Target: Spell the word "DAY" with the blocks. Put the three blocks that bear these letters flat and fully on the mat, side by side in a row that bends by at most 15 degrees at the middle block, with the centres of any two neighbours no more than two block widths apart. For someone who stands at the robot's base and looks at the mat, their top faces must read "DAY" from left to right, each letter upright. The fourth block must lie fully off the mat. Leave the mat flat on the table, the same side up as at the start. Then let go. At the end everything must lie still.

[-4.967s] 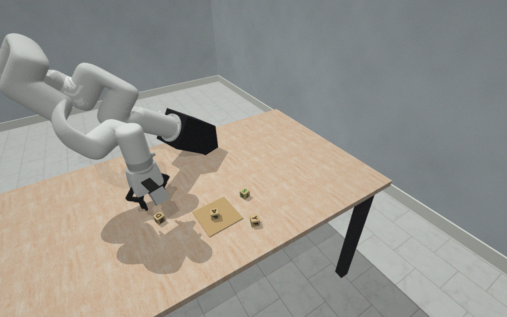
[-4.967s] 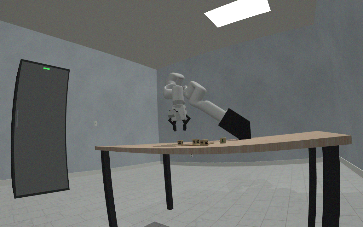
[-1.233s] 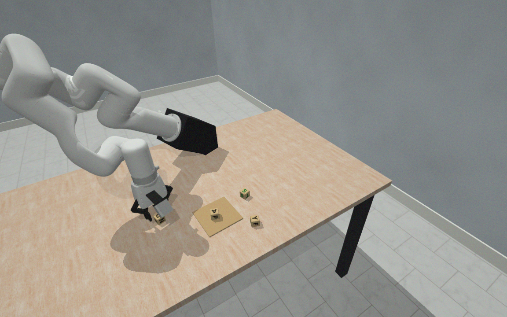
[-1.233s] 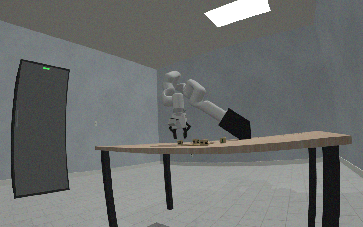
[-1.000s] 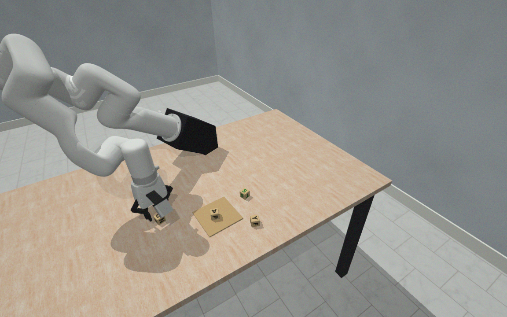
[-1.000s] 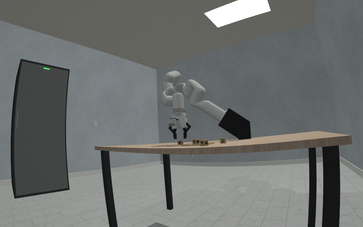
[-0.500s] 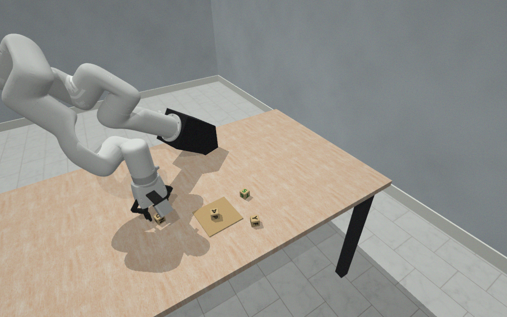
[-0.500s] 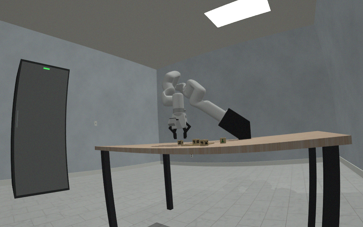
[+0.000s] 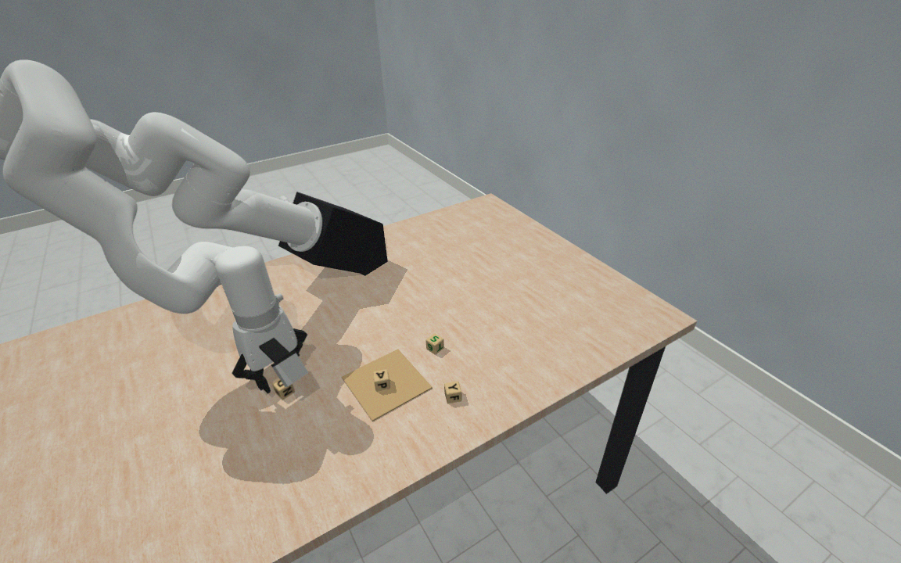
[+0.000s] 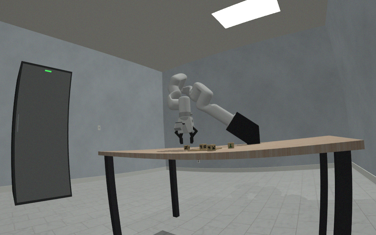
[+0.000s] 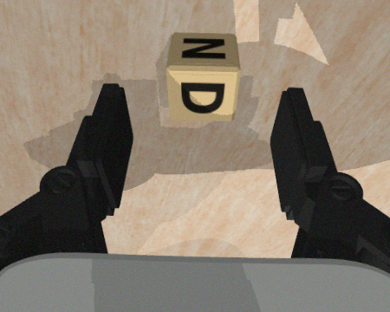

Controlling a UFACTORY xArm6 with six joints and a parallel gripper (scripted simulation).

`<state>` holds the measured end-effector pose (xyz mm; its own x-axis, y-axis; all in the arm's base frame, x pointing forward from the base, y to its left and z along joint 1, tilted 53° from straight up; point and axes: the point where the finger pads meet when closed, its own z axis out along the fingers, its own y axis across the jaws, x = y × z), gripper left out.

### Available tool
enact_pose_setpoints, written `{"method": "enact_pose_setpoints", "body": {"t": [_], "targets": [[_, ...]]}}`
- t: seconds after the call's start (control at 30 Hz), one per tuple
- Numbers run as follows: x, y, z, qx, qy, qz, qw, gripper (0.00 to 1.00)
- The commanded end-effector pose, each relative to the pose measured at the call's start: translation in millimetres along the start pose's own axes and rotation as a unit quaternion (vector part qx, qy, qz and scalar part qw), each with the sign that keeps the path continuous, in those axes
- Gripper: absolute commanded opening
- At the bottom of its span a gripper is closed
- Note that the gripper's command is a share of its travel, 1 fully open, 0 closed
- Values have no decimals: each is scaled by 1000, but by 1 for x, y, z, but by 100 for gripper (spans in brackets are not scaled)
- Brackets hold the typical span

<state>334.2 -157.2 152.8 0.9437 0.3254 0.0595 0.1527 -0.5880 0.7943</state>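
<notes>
The D block point(image 9: 283, 389) point(image 10: 186, 148) point(image 11: 204, 76) lies on the table left of the mat, D face up, with an N on one side. My gripper point(image 9: 266, 381) point(image 10: 186, 142) point(image 11: 202, 112) is open and hangs a little above this block, one finger to each side, touching nothing. The A block point(image 9: 381, 381) point(image 10: 202, 146) sits on the tan mat point(image 9: 401, 399), near its middle. The Y block point(image 9: 453, 392) point(image 10: 211, 147) lies on the table just off the mat's right corner.
A block with a green S point(image 9: 434, 343) point(image 10: 230, 145) lies off the mat, beyond its far corner. The arm's black base point(image 9: 342, 241) stands at the table's far side. The table's front edge point(image 9: 439, 462) runs close below the mat.
</notes>
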Motion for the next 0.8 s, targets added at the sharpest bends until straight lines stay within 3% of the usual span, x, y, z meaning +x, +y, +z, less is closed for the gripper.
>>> {"method": "enact_pose_setpoints", "body": {"t": [0.0, 0.77], "targets": [[1, 0, 0, 0, 1, 0, 1000, 69], [1, 0, 32, 0, 1, 0, 1000, 69]]}}
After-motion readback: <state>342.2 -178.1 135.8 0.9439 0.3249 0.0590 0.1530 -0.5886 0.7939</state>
